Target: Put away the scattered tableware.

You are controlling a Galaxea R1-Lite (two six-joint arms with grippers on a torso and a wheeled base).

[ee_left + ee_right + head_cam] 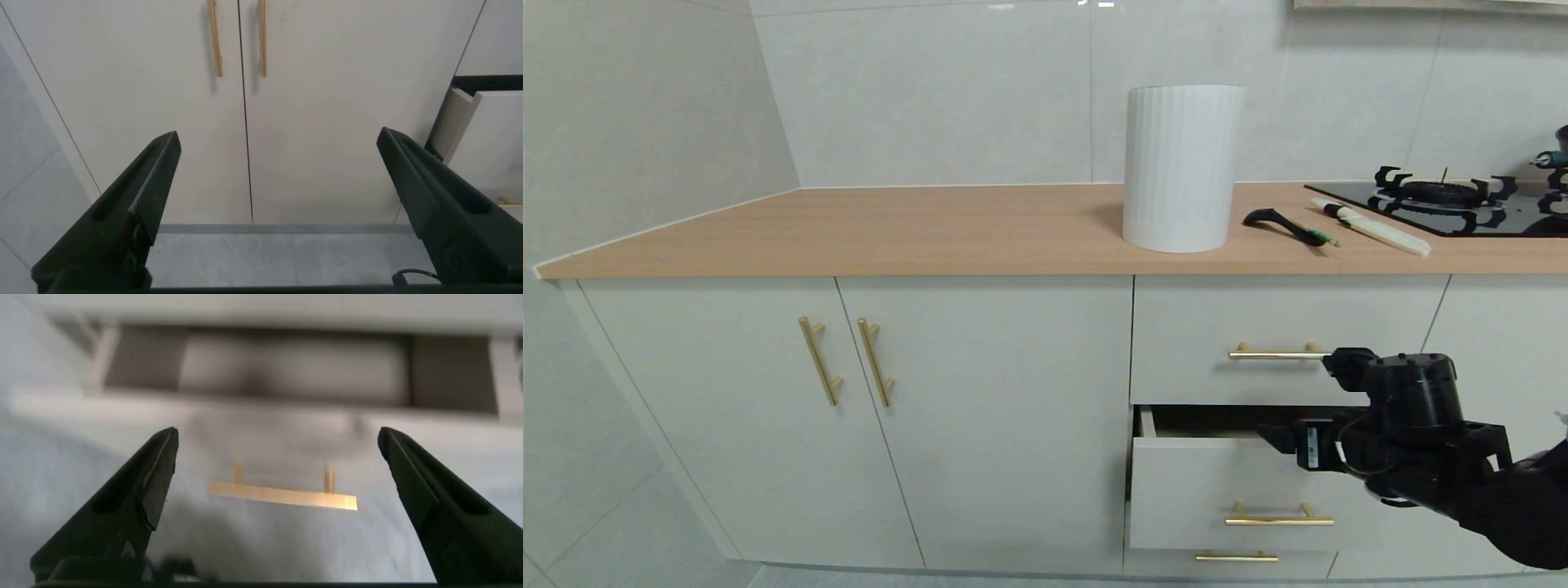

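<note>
On the wooden counter (931, 233) lie a black-handled utensil (1286, 226) and a white knife (1376, 229), to the right of a tall white ribbed container (1181, 167). Below them the middle drawer (1201, 490) is pulled partly out. My right gripper (1319, 433) hangs open just in front of its top edge, holding nothing. From the right wrist, the right gripper (278, 445) frames the drawer (270, 416) and its gold handle (282, 494). My left gripper (278, 140) is open and empty, low down, facing the cabinet doors (327, 106).
A black gas hob (1445, 200) takes up the counter's right end. The closed upper drawer (1282, 327) sits above the open one. Double cabinet doors (849, 408) with gold handles fill the left side. Tiled walls stand behind and to the left.
</note>
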